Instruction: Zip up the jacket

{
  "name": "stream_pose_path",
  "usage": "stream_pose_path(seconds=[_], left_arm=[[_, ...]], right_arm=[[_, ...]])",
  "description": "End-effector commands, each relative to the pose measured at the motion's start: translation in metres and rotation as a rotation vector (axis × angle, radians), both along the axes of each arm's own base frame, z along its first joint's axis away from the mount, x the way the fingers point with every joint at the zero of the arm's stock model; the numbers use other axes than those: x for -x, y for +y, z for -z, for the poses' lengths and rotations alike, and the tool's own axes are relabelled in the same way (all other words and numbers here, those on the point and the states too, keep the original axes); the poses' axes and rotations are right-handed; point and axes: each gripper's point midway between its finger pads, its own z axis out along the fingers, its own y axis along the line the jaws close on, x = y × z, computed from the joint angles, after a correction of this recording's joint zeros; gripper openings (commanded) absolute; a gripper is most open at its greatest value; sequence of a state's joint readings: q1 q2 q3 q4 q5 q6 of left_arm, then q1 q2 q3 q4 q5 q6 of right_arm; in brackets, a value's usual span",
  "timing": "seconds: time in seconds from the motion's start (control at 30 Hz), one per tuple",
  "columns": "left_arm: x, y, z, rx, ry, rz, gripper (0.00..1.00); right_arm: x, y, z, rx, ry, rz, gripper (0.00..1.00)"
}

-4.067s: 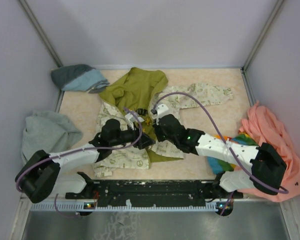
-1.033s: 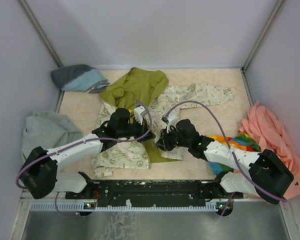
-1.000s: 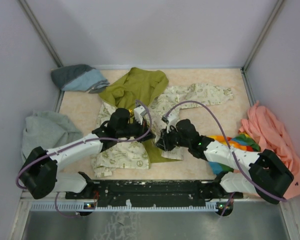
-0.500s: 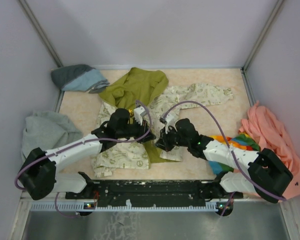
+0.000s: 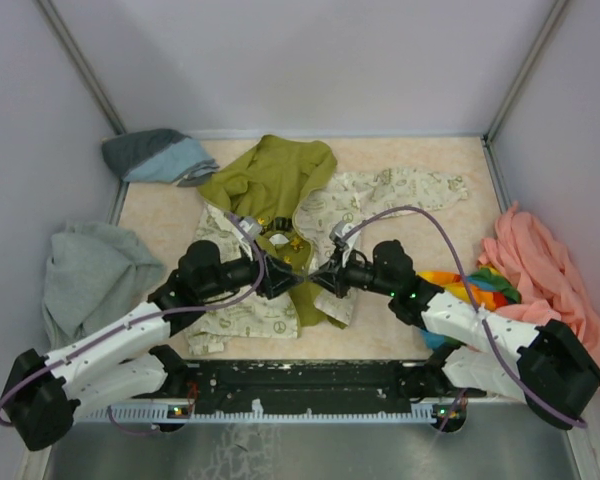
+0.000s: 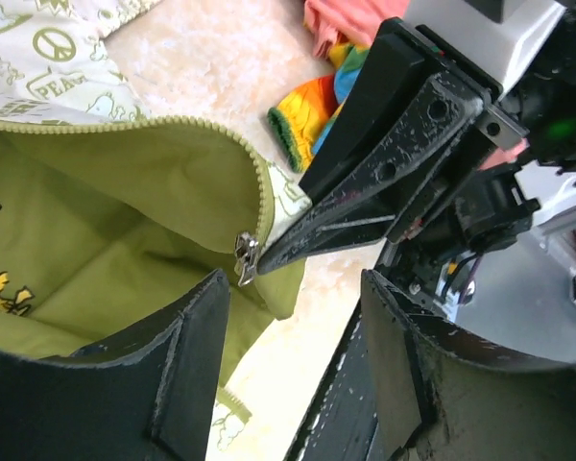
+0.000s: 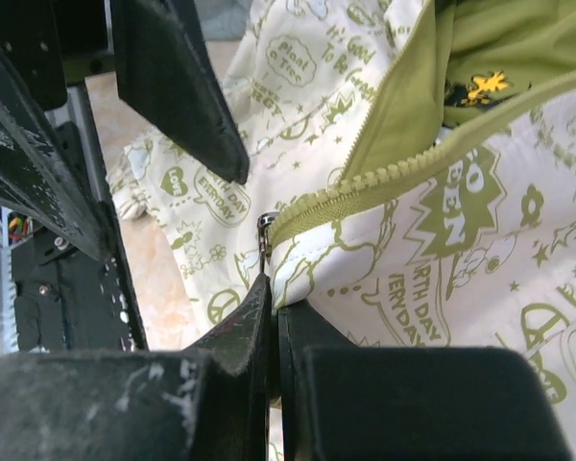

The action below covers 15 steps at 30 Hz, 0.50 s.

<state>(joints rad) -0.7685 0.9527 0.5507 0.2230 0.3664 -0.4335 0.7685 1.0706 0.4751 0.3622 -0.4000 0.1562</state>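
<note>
The jacket (image 5: 242, 316) lies mid-table, cream with olive prints, its olive hood at the back and its front open. My right gripper (image 5: 322, 281) is shut on the zipper slider's metal pull (image 7: 267, 229) and the jacket's bottom zipper corner, as the right wrist view (image 7: 274, 298) shows. The olive zipper teeth (image 7: 384, 178) run up and away from it. My left gripper (image 5: 283, 277) is open and empty, facing the right one. In the left wrist view (image 6: 293, 375) the slider (image 6: 244, 257) hangs just beyond its fingertips, beside the olive lining (image 6: 106, 211).
A grey sweatshirt (image 5: 90, 270) lies at the left edge and a grey-blue garment (image 5: 155, 155) at the back left. A peach-pink garment (image 5: 545, 270) is heaped at the right, with a rainbow cloth (image 5: 470, 285) under my right arm. A black rail (image 5: 300, 380) runs along the near edge.
My left gripper has risen, still by the jacket's middle and now a little higher than the right one. My right gripper has turned to point left, still holding the jacket's zipper corner.
</note>
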Motion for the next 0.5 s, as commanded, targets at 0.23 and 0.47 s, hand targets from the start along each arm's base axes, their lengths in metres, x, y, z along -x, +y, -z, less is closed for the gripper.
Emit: stream_pose_path(seconds=[0.23, 0.47], left_arm=[[0.013, -0.002, -0.010, 0.237, 0.018, 0.010, 0.62], [0.009, -0.013, -0.002, 0.240, 0.043, 0.037, 0.60]], right_arm=[[0.009, -0.005, -0.059, -0.253, -0.134, -0.076, 0.00], [0.011, -0.003, -0.058, -0.286, -0.109, -0.084, 0.00]])
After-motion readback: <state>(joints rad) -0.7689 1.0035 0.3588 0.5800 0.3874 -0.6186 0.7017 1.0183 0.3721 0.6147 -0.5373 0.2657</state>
